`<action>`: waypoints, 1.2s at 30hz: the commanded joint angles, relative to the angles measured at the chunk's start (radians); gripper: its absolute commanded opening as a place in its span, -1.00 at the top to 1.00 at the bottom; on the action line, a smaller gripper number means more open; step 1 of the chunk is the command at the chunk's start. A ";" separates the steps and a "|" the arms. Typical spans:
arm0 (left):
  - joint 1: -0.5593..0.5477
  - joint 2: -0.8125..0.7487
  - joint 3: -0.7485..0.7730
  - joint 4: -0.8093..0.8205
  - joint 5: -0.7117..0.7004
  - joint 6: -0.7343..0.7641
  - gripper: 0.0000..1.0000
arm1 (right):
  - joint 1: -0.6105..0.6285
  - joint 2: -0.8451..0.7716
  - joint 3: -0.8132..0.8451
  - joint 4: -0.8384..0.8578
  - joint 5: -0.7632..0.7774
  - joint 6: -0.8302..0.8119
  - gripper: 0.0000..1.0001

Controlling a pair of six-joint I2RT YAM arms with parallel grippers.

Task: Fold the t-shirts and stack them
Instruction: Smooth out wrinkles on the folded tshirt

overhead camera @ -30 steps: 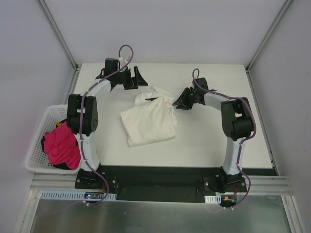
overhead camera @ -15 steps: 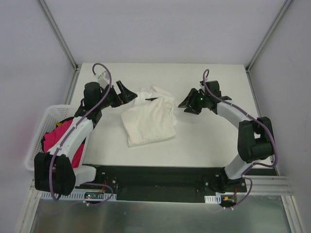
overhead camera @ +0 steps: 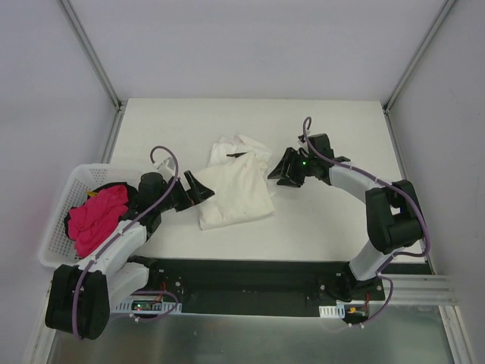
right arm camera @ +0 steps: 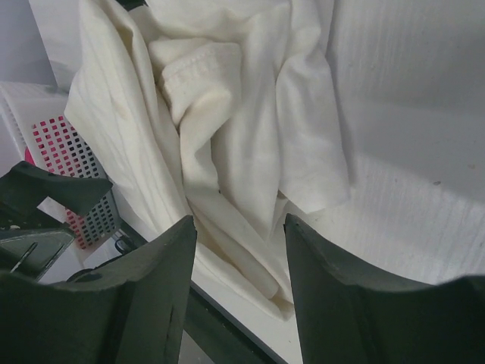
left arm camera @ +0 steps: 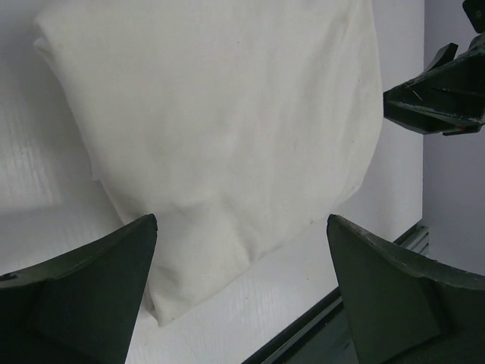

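The left tool (overhead camera: 198, 187) hangs empty with its fingers spread wide, low over the tabletop (overhead camera: 333, 220) just beside the near-left edge of the cream-white t-shirt (overhead camera: 231, 193). In its own wrist view the left tool (left arm camera: 242, 296) frames the near corner of that shirt (left arm camera: 227, 114) without touching it. The right tool (overhead camera: 284, 168) is only partly open and holds nothing, its tips close to the right edge of the cloth; its wrist view shows rumpled folds and a hemmed edge (right arm camera: 227, 114) ahead of the parted fingers. The cream-white t-shirt lies folded into a rough rectangle at the middle of the tabletop, and partly covers a crumpled white t-shirt (overhead camera: 241, 145) with a small dark mark, which pokes out on the far side. At the left edge stands a white plastic basket (overhead camera: 61, 212) holding a bright pink garment (overhead camera: 95, 220).
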 commanded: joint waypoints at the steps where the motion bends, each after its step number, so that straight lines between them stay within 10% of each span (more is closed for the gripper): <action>1: -0.009 -0.103 -0.032 0.038 -0.047 -0.009 -0.85 | 0.007 -0.004 0.011 0.037 -0.016 0.011 -0.06; 13: -0.009 -0.327 -0.064 -0.241 -0.237 0.021 -0.86 | 0.009 0.011 0.092 -0.022 0.020 -0.018 -0.08; 36: -0.007 0.085 -0.053 0.027 -0.213 0.025 -0.85 | 0.041 0.145 0.306 -0.109 0.016 -0.041 -0.10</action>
